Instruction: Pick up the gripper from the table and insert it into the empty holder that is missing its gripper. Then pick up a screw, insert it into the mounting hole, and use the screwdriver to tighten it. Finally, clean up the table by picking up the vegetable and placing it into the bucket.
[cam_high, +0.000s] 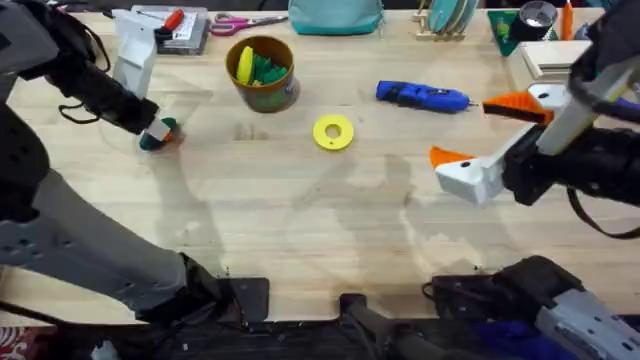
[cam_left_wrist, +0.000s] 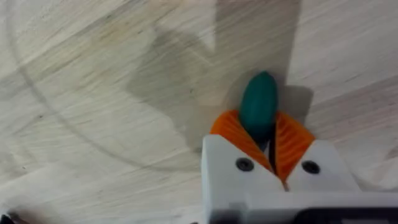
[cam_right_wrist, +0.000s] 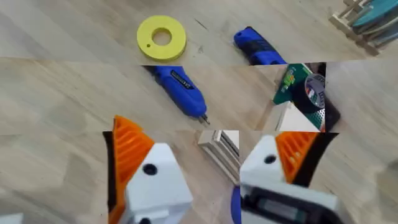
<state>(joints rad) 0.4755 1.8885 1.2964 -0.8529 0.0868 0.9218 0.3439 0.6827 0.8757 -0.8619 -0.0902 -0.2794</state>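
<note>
- Cleanup looks like the step in hand: the left gripper has its orange-padded fingers closed around the lower end of the vegetable, the green oval poking out past the pads.
- Seen from overhead, the vegetable sits low over the desk near its left edge; whether it is lifted clear or touching the wood I cannot tell.
- The bucket stands toward the far edge, left of centre, not far from the held vegetable, with yellow and green items already inside.
- The right gripper hovers over the right side of the desk, fingers spread wide and holding nothing; both white mounts carry orange tips in the right wrist view.
- The screwdriver lies flat on the desk between the bucket and the right gripper, untouched, and a yellow ring lies near the middle.
- Next, as I judge it, the left arm needs to raise the vegetable above the bucket's rim, carry it toward the far edge until it is over the opening, then part the fingers.
- The grip is on one tapered, smooth end only, so the vegetable could squirt out if squeezed or swung hard.
</note>
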